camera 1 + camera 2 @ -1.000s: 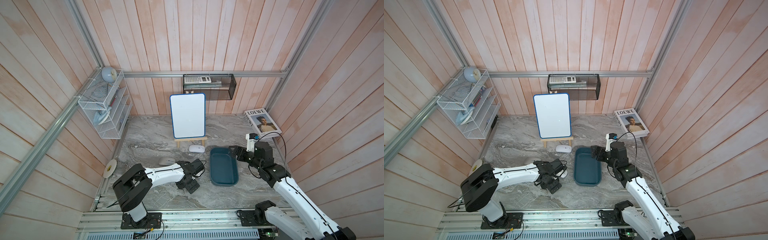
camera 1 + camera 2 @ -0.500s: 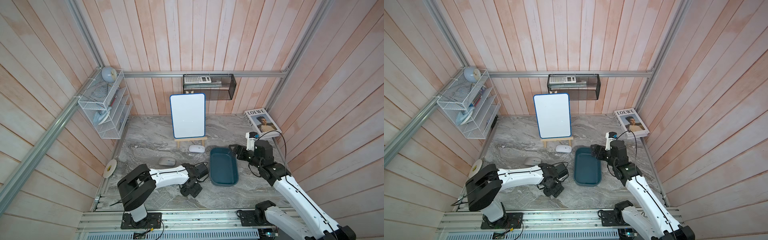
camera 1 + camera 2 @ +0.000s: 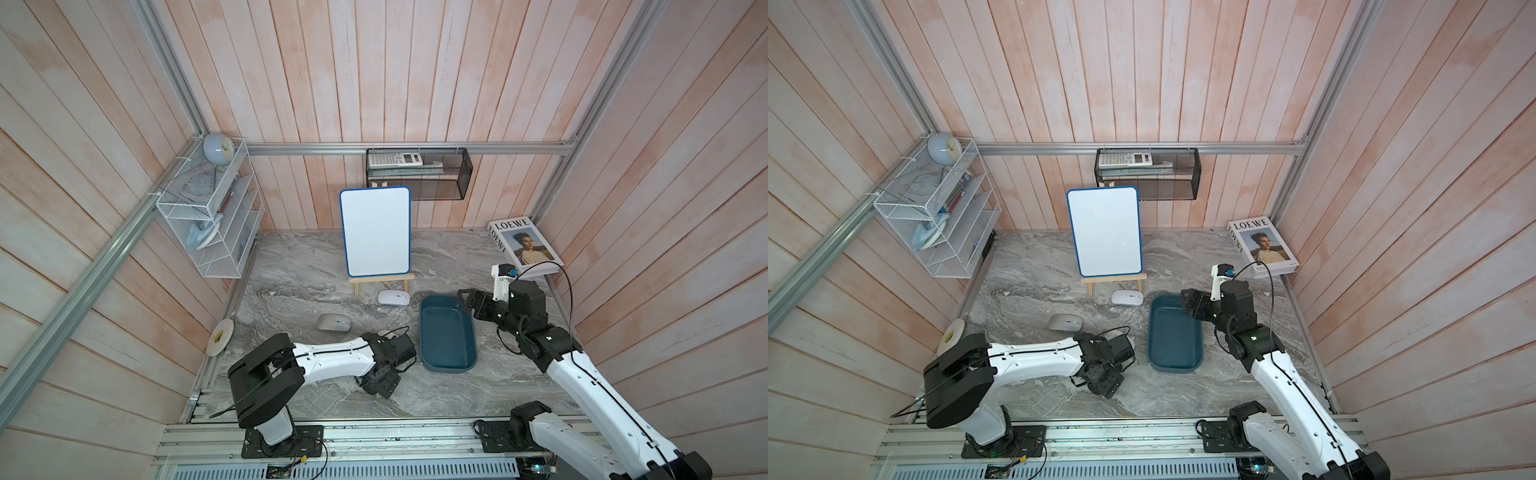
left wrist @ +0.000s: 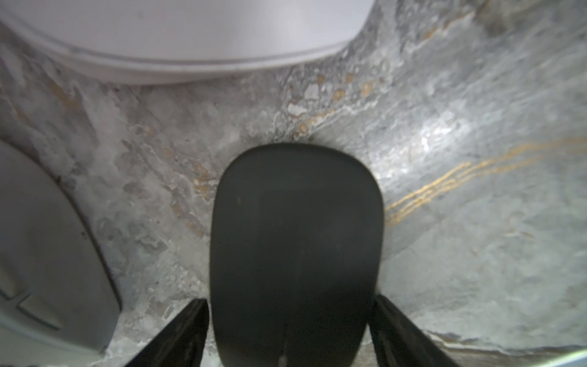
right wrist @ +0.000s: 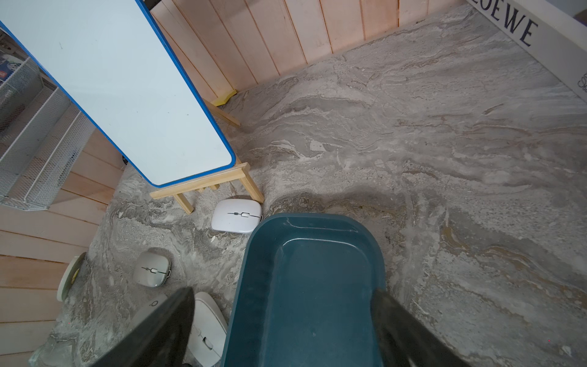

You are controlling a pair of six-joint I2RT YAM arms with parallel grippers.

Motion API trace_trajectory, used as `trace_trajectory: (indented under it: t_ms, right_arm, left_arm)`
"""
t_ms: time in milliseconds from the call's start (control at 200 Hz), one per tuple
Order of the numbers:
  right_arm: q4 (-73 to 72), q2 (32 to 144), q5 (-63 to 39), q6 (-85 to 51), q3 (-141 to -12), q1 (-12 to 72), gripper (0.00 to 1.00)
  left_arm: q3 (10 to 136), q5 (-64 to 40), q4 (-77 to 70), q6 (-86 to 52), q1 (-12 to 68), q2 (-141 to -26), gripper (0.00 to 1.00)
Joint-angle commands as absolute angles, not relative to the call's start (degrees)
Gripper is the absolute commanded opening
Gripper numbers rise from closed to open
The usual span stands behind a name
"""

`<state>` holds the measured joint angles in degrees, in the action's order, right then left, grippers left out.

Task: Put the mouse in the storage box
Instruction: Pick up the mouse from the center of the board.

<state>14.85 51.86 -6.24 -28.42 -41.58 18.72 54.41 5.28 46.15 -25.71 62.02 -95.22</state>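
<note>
A black mouse (image 4: 295, 238) lies on the marble table near its front edge, left of the storage box. My left gripper (image 4: 289, 300) is shut on it, one finger against each long side. In both top views the left gripper (image 3: 380, 382) covers this mouse. The storage box (image 3: 446, 336), a dark teal tub with nothing in it, stands right of centre. My right gripper (image 3: 467, 301) hangs open over the tub's far right corner; in the right wrist view the tub's bare floor (image 5: 317, 286) shows between the open fingers of the right gripper (image 5: 282, 295).
A white mouse (image 3: 393, 297) lies by the easel's foot, a grey mouse (image 3: 333, 322) sits further left, and another white mouse (image 5: 206, 327) lies beside the tub's left wall. A whiteboard on its easel (image 3: 375, 230), a book (image 3: 525, 251) and a tape roll (image 3: 219, 336) are also here.
My left gripper's jaws have closed in onto the black mouse, and the left arm has shifted slightly toward the table's front. The right arm has stayed still.
</note>
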Motion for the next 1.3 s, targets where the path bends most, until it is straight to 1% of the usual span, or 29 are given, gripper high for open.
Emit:
trace_trajectory:
  t_ms: [0, 75, 145, 245, 320, 410, 680, 810, 975, 1115, 1205, 1295]
  right_arm:
    - [15.38, 51.15, -5.78, -28.47, -41.92, 18.72, 0.90]
    - [15.35, 51.01, -5.89, -28.56, -41.78, 18.68, 0.90]
    - [15.22, 51.06, -5.94, -28.56, -41.46, 18.72, 0.90]
    - [14.79, 51.06, -5.89, -28.74, -40.92, 18.70, 0.90]
    - [14.67, 51.28, -5.98, -28.92, -40.87, 18.72, 0.90]
    - [14.60, 51.47, -6.15, -29.17, -40.96, 18.73, 0.90]
    - [16.31, 51.58, -7.62, -30.76, -42.78, 18.72, 0.90]
    - [17.93, 51.75, -10.88, -33.56, -45.19, 18.72, 0.90]
    - [18.35, 53.88, -22.61, -37.88, -48.72, 18.73, 0.88]
    - [17.65, 59.05, -36.12, -46.05, -50.97, 19.76, 0.84]
    - [15.89, 62.37, -42.61, -50.14, -51.24, 23.49, 0.82]
    - [15.50, 64.20, -45.05, -50.41, -51.68, 28.47, 0.81]
  left_arm:
    - [52.03, 7.14, 49.75, -27.06, 62.66, -96.49, 0.81]
    - [51.90, 6.85, 49.59, -27.25, 62.75, -96.59, 0.74]
    - [51.81, 5.58, 49.40, -26.96, 62.76, -96.66, 0.64]
    - [51.88, 5.13, 49.39, -26.76, 62.75, -96.46, 0.55]
    - [51.70, 5.39, 49.22, -26.86, 62.75, -96.24, 0.52]
    - [52.26, 5.37, 49.44, -26.86, 62.75, -95.69, 0.43]
    - [55.64, 7.50, 50.98, -25.37, 62.75, -87.68, 0.43]
    - [58.22, 8.62, 52.23, -22.58, 62.75, -81.80, 0.43]
    - [59.76, 8.06, 51.06, -17.55, 62.43, -73.86, 0.43]
    - [61.34, 6.59, 49.67, -13.74, 62.40, -69.75, 0.43]
    - [61.26, 6.13, 47.14, -12.26, 62.45, -67.78, 0.43]
    - [60.85, 5.18, 45.01, -11.33, 62.39, -66.56, 0.43]
